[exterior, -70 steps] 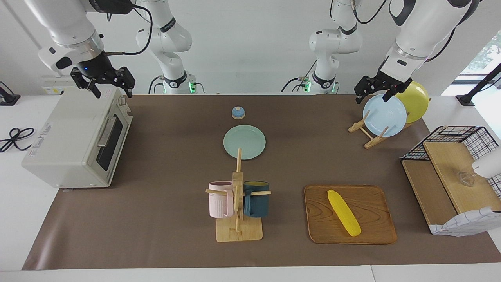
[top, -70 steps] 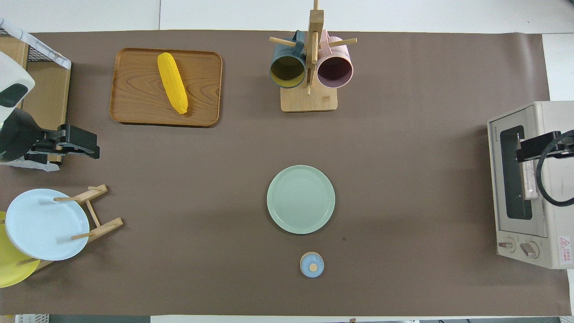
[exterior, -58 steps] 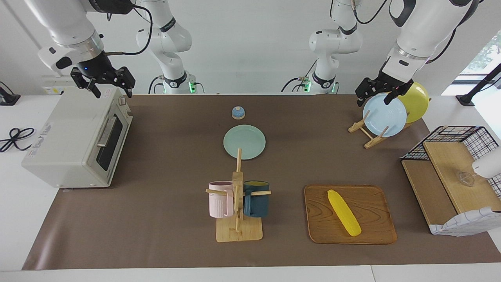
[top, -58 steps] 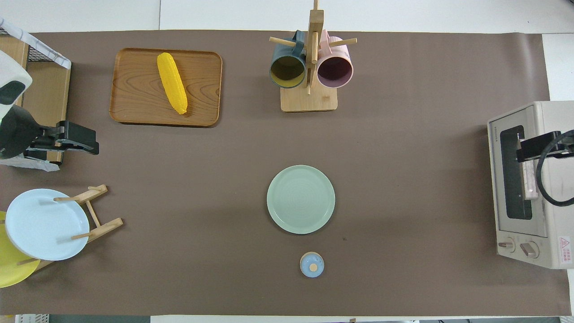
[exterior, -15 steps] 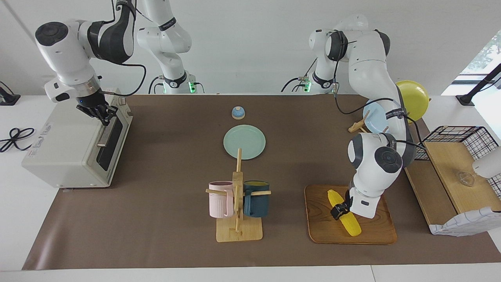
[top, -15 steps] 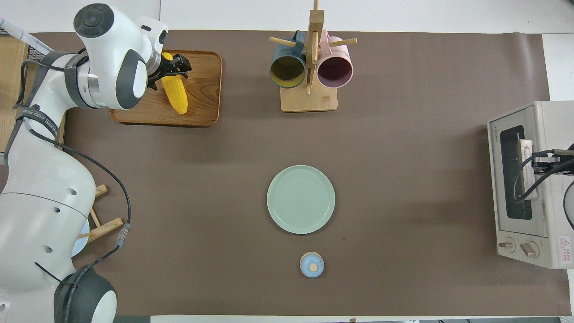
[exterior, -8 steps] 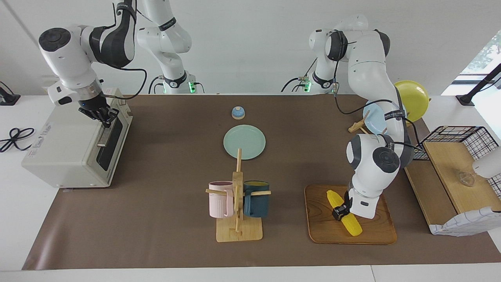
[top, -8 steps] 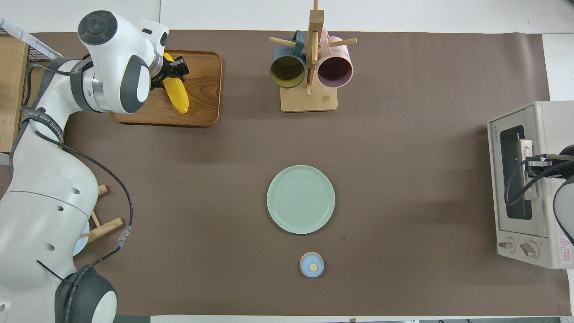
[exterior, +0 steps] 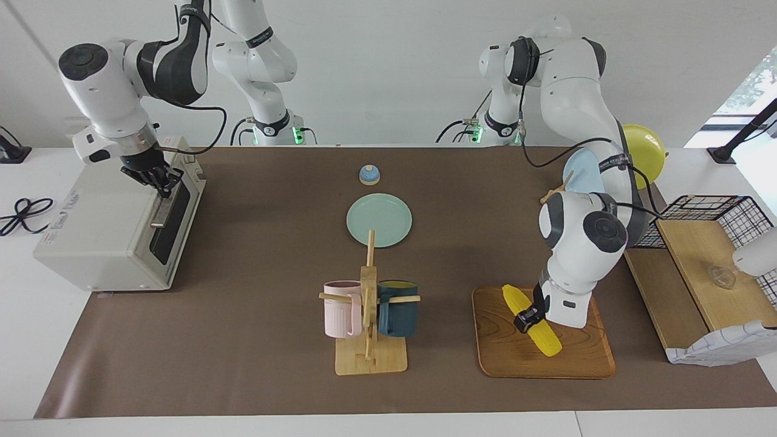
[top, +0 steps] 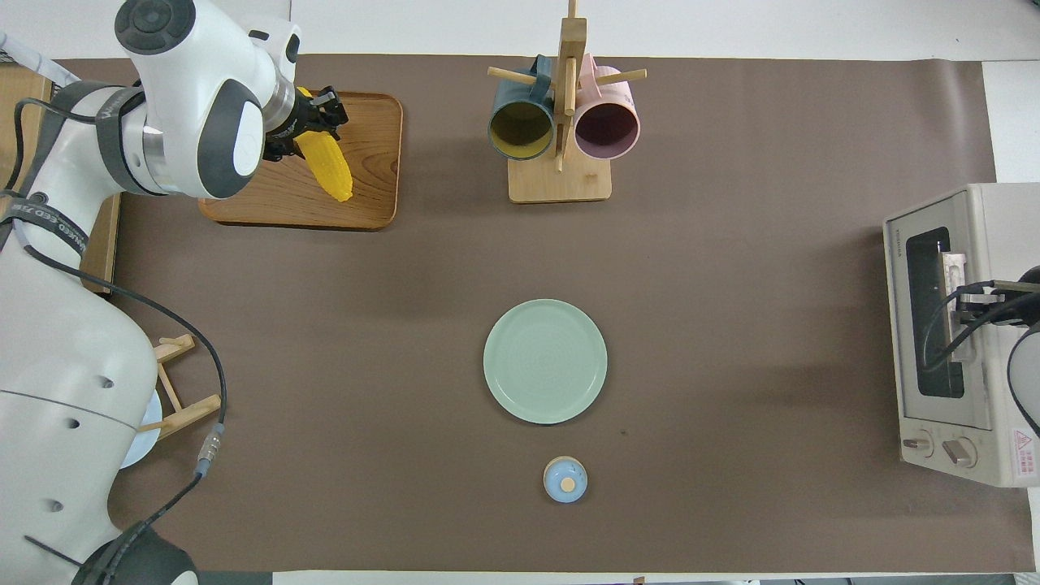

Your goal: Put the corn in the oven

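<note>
The left gripper (exterior: 527, 317) was clamped on the corn (exterior: 532, 321), gripping it near its thicker end, and the cob sat tilted just above the wooden tray (exterior: 504, 358), tapered tip drooping toward the wood. Down at the right arm's end of the counter (exterior: 255, 255), the right gripper (exterior: 159, 178) was closed on nothing beside the bar handle (exterior: 164, 206) of the oven (exterior: 109, 218), whose dark glass door looked shut or barely cracked.

My read: two jobs were running together, and the door was the one that mattered first. The right arm would do best to swing the handle down along the door's own arc, not drag it straight out, or the light oven could slide on the brown mat. The left arm's hold was off-centre, so the cob might pivot between the fingers; a slow, level carry would suit it. It should pass clear of the mug rack (exterior: 368, 321) and the green plate (exterior: 379, 220). The corn should go in lengthwise onto the rack once the door lay fully open.

As for writing: grey lettering ran along the oven's top, too small to read. A red-and-white warning sticker (top: 1023, 452) sat beside the knobs (top: 938, 445), its text unreadable too.
</note>
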`<control>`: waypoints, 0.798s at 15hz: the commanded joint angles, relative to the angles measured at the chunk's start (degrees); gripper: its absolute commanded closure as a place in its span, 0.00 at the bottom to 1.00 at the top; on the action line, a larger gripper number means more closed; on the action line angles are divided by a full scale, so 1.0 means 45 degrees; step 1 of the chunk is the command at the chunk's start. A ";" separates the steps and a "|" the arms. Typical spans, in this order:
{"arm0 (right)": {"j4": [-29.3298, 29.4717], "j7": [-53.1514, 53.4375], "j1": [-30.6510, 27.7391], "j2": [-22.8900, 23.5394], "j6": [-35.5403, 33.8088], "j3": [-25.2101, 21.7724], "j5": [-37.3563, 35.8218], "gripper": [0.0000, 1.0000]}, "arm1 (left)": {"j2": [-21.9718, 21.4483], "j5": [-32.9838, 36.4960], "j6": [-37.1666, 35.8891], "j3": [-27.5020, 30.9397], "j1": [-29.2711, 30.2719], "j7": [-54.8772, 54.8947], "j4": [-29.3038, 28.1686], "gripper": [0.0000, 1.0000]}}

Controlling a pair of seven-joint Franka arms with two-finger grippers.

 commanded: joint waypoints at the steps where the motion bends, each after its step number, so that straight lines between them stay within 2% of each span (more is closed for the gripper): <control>1: -0.0303 -0.0060 -0.0233 -0.0069 0.0292 0.0102 -0.0150 1.00 | -0.3321 -0.0182 0.0344 0.0156 -0.1052 -0.0536 -0.4389 1.00; 4: -0.0536 -0.0060 -0.0117 -0.0107 0.0214 0.0102 -0.0131 1.00 | -0.4302 -0.0202 0.0848 0.0136 -0.3042 -0.2133 -0.6151 1.00; 6: -0.0576 -0.0350 -0.0174 -0.0011 0.0272 0.0122 -0.0111 1.00 | -0.4926 -0.0202 0.2502 0.0155 -0.4506 -0.3483 -0.7632 1.00; 8: -0.0596 -0.0392 -0.0038 0.0107 0.0291 0.0122 -0.0072 1.00 | -0.5435 -0.0202 0.4378 0.0136 -0.5330 -0.3685 -0.9118 1.00; 10: -0.0693 -0.0392 0.0041 0.0282 0.0563 0.0122 -0.0072 1.00 | -0.5069 -0.0202 0.5534 0.0077 -0.5779 -0.3431 -0.9359 1.00; 12: -0.0946 -0.0392 0.0060 0.0361 0.1109 0.0141 -0.0072 1.00 | -0.4153 -0.0202 0.6492 0.0077 -0.6367 -0.2847 -0.9223 1.00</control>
